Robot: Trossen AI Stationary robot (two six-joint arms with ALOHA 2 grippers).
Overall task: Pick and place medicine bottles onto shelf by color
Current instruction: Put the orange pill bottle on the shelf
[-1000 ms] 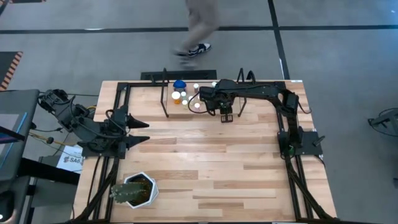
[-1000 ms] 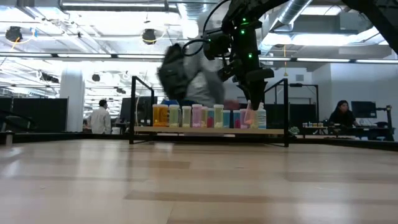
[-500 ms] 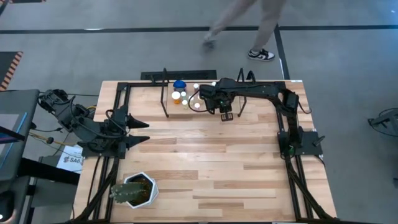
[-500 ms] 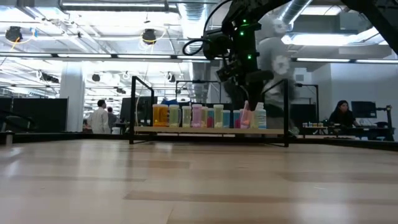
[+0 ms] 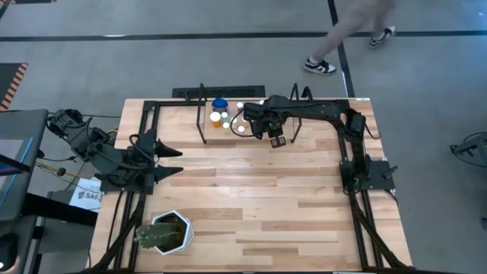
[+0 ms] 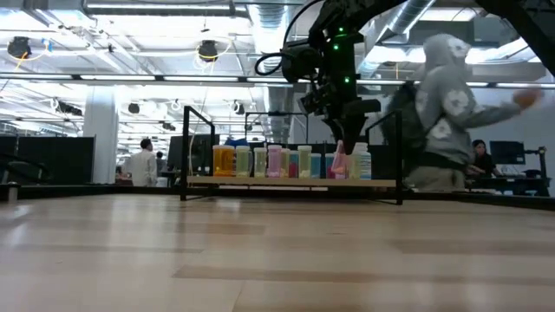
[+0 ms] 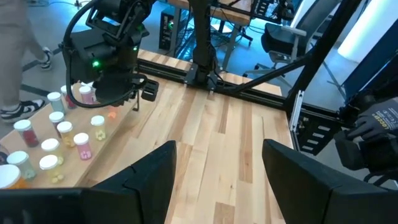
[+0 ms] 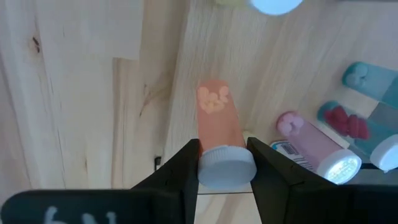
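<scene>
The shelf (image 6: 290, 182) stands along the table's far edge and carries a row of medicine bottles (image 6: 260, 162): orange, yellow, pink and blue-green. In the high view their white caps (image 5: 240, 129) and one blue lid (image 5: 220, 102) show. My right gripper (image 5: 275, 139) hangs over the shelf's right part, shut on a pink bottle (image 6: 339, 161) with a white cap. My left gripper (image 5: 173, 160) waits open at the table's left side, its fingers (image 7: 149, 177) with nothing between them. My right gripper pinches the pink bottle's white cap (image 8: 227, 167) between its two fingers, one on each side. The fingers come steeply from above, and the bottle's body (image 8: 216, 118) reaches on beyond them. It hangs tilted, bottom end low over the shelf; whether it touches the plank I cannot tell.
A green spiky plant in a white pot (image 5: 163, 232) sits at the near left corner. Black frame rails (image 5: 358, 221) run along both sides. The table's wide wooden middle (image 5: 251, 190) is bare. A person (image 6: 442, 113) walks past beyond the far edge.
My right gripper has rolled a little about its own pointing line while staying over the shelf, and the pink bottle has turned with it, still in the hold. A person behind the table has walked from left to right.
</scene>
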